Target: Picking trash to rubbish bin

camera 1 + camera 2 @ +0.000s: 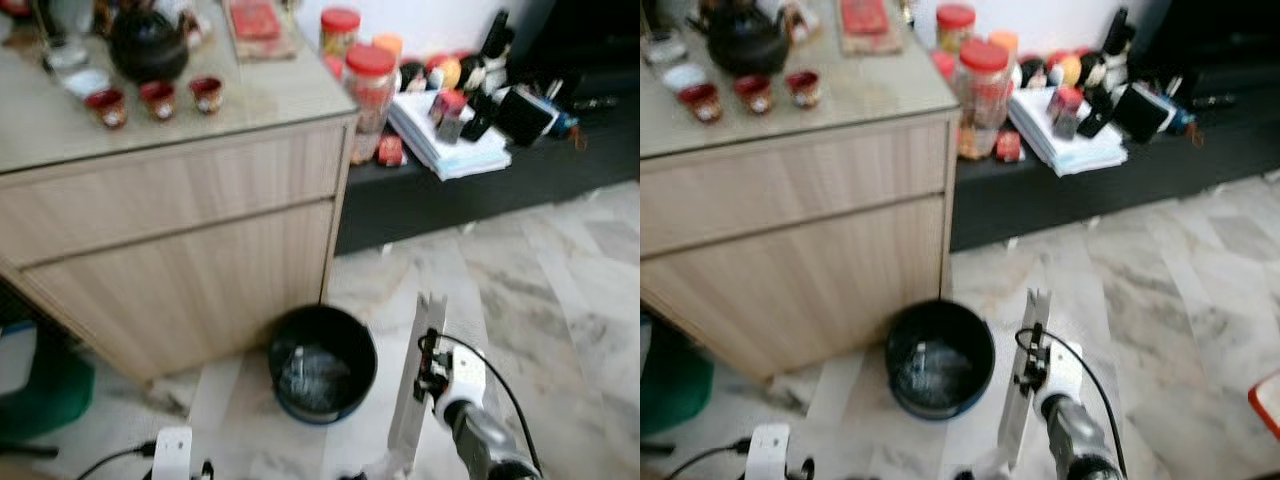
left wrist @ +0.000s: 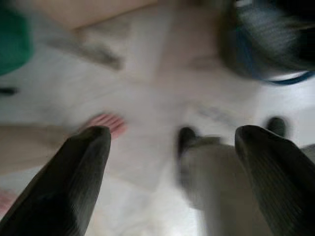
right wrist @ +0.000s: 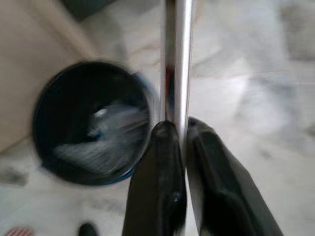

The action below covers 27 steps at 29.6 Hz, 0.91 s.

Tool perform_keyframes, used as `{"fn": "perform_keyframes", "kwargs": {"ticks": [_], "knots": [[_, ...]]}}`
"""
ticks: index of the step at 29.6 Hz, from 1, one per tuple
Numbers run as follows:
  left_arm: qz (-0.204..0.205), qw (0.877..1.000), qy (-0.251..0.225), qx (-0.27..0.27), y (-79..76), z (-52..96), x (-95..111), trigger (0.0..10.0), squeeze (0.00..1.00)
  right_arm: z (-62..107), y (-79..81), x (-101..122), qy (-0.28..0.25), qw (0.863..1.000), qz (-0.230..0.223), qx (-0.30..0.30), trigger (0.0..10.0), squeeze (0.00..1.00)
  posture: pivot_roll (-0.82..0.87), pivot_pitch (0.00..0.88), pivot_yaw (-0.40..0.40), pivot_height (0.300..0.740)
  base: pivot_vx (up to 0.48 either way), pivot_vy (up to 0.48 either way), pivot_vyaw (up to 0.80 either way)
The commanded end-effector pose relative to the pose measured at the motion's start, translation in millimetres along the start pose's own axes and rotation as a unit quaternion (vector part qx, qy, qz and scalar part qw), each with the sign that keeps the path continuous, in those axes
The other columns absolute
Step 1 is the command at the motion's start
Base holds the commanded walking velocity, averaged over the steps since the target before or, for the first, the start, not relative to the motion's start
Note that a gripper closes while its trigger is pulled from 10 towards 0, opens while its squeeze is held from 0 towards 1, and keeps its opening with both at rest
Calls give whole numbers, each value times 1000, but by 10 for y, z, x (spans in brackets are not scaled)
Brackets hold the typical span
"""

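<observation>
At the far left we see a green object [image 1: 40, 390] on the floor beside a wooden cabinet [image 1: 170, 230], whose pale top carries a black teapot [image 1: 147, 45] and three small red cups [image 1: 157, 100] in a row. Low in the head views, the top of our left arm shows as a white block with a cable, and in the left wrist view our left gripper [image 2: 172, 182] hangs over the marble floor [image 1: 560, 290] with its two black fingers [image 2: 69, 187] spread well apart and nothing between them; that picture is blurred, and a bare foot [image 2: 106, 123] of a person stands on the floor beyond the fingers. Just in front of the cabinet's right corner stands the round black bin [image 1: 322, 362], with some crumpled clear wrapping lying inside it. Just to the right of the bin, our right gripper [image 3: 180, 130] pinches a thin, flat, silvery strip of trash [image 1: 418, 385], which stands nearly upright with its top end beside the bin's rim; the fingers are pressed together around its middle. Behind, to the right of the cabinet, a low dark shelf [image 1: 450, 190] holds red-lidded jars [image 1: 368, 85], a stack of papers [image 1: 445, 140] and other small things too blurred to name.
</observation>
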State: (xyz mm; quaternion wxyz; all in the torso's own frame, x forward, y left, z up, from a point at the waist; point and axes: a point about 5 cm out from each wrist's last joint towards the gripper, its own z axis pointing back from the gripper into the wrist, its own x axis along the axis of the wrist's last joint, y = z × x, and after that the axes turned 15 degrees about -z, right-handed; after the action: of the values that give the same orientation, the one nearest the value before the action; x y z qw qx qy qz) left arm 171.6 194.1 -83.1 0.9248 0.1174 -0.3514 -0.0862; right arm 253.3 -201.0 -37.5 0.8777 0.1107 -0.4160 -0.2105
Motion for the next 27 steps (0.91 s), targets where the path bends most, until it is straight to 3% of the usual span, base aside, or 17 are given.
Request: {"fn": "perform_keyframes", "kwargs": {"ticks": [1,8,14,15,22,23,27], "knots": [[-1,1000,15,6,52,20,-90,10000,0,-7,31,-11,3,1000,-1,4,10000,0,124,168,-105,740,428,0,0],[3,1000,12,10,67,15,-75,10000,0,-22,79,9,4,1000,2,15,10000,0,123,178,-112,740,419,0,0],[8,1000,-4,9,57,-3,0,10000,0,-61,241,86,5,998,29,60,10000,0,116,195,-122,740,0,0,0],[8,1000,-13,0,35,-18,59,10000,0,-78,347,113,7,995,52,88,10000,0,116,196,-124,740,0,0,0],[-17,997,-61,-35,-62,-72,327,10000,0,-125,723,159,13,983,92,156,10000,0,122,202,-136,740,0,0,0],[-13,996,-82,-45,-89,-89,446,10000,0,-134,867,157,17,978,110,177,10000,0,125,205,-139,740,0,0,0],[-6,990,-121,-66,-141,-106,648,10000,0,-139,1098,164,19,971,107,211,10000,0,125,205,-141,740,0,0,0]]}}
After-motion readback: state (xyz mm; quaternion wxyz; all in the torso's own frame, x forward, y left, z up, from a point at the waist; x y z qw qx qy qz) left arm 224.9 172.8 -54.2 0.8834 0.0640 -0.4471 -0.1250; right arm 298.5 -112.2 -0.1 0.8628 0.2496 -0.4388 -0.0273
